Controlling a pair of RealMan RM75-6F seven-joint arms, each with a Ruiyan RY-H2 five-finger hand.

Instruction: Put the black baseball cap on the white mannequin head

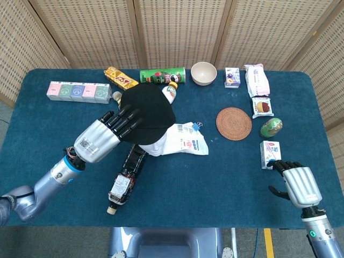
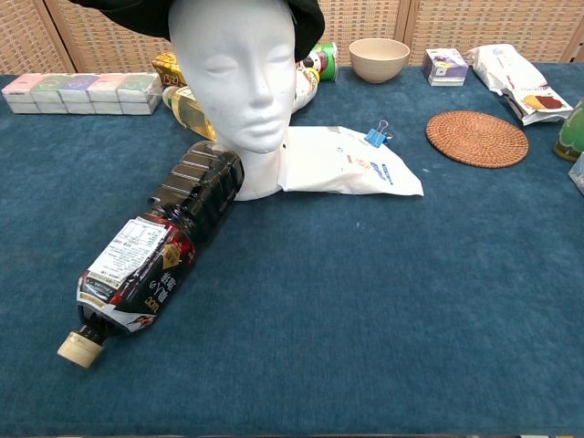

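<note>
While sitting on top of the white mannequin head (image 2: 239,78), black baseball cap (image 1: 144,112) covering the crown and hiding most of the head from above in the head view. Showing in the chest view only as a dark edge across the top of the forehead. Mannequin head standing upright, facing the robot, base touching the white plastic pouch (image 1: 185,140) lying flat to its right.

Left hand (image 1: 106,134) hovering at the cap's near-left edge, fingers (image 1: 125,119) straightened and spread, reaching onto the cap fabric; possibly touching it, contact not resolvable from above. Holding nothing.

Right hand (image 1: 297,183) hovering above the near-right corner of the blue table (image 1: 226,177), well apart from the cap, fingers curled inward, nothing in them.

Dark drink bottle (image 2: 151,255) lying on its side, bottom end against the mannequin's neck base, cap pointing toward the robot. Round woven coaster (image 1: 234,123) lying flat to the right of the pouch. Beige bowl (image 1: 203,73) standing at the far edge.
</note>
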